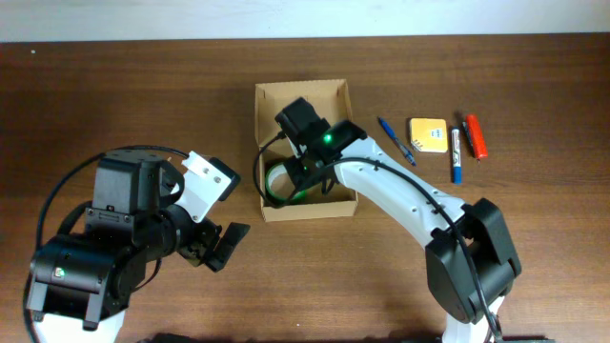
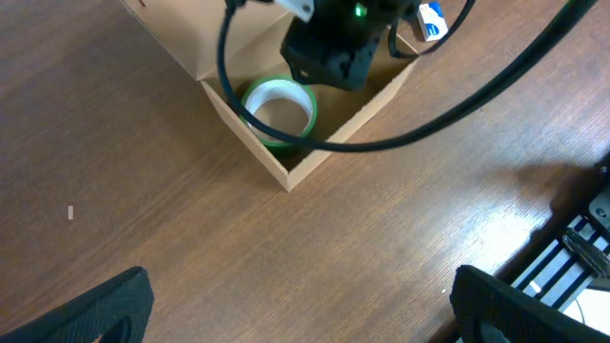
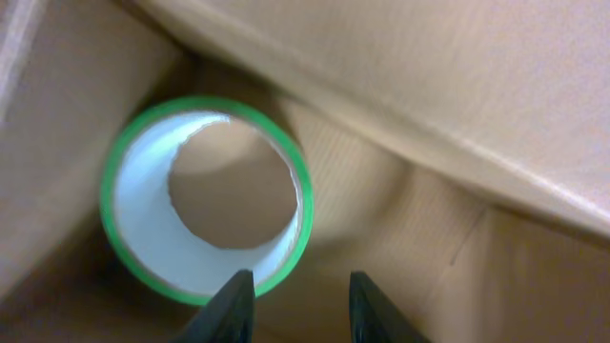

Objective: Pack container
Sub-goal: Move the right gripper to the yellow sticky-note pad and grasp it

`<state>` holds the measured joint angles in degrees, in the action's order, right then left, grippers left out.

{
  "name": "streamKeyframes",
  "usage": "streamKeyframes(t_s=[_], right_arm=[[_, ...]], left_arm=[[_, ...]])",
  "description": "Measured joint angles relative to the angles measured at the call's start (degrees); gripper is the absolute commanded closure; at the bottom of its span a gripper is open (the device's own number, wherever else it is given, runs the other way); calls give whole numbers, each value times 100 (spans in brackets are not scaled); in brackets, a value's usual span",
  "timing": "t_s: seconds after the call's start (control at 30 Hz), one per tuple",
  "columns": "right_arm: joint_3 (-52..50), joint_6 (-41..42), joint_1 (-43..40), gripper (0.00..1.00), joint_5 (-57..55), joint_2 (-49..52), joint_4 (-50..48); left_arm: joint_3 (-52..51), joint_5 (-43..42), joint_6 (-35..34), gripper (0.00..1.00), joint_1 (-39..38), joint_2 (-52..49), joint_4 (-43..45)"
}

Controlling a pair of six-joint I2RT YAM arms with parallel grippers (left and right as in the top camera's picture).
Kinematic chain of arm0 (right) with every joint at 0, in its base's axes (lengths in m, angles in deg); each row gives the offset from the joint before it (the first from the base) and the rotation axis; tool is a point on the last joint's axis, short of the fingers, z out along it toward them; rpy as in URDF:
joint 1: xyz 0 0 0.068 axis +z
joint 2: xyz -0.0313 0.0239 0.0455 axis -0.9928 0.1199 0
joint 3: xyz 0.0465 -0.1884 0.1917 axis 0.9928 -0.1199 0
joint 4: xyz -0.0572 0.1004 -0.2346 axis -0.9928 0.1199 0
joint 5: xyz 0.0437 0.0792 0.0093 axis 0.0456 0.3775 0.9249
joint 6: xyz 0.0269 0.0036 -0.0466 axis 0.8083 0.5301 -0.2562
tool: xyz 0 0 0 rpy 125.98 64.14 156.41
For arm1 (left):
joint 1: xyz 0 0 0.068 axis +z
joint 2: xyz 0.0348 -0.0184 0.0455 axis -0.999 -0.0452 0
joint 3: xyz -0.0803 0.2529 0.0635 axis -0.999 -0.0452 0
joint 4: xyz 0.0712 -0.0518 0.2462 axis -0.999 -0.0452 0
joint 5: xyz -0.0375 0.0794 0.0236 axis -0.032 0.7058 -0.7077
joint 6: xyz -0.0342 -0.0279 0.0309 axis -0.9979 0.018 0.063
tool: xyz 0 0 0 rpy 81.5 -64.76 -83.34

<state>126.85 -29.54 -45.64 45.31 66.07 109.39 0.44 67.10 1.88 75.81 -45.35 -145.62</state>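
The container (image 1: 303, 95) is a tan cardboard box standing open in the table's middle, its flap lid folded back at the far side. A green tape roll (image 1: 275, 181) lies flat in its left part; it also shows in the left wrist view (image 2: 278, 110) and in the right wrist view (image 3: 143, 238). My right gripper (image 3: 297, 305) is above the box, open and empty, its left finger over the roll's outer rim. My left gripper (image 2: 305, 314) is open and empty over bare table to the front left of the box (image 2: 286, 171).
To the right of the box lie a blue pen (image 1: 395, 140), a yellow pad (image 1: 428, 134), a blue marker (image 1: 457, 155) and a red marker (image 1: 476, 136). The right arm (image 1: 410, 195) reaches over the box's right wall.
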Motion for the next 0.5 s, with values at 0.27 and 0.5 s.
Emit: streamKeyframes(t_s=[0.27,0.5], right_arm=[[870,-118,-485,60,-7,-374,511],[1029,-133,-1565,58,-9,-691,562]], left_arm=[[0,2,0,0,0,0,0],[0,2,0,1,0,0,0]])
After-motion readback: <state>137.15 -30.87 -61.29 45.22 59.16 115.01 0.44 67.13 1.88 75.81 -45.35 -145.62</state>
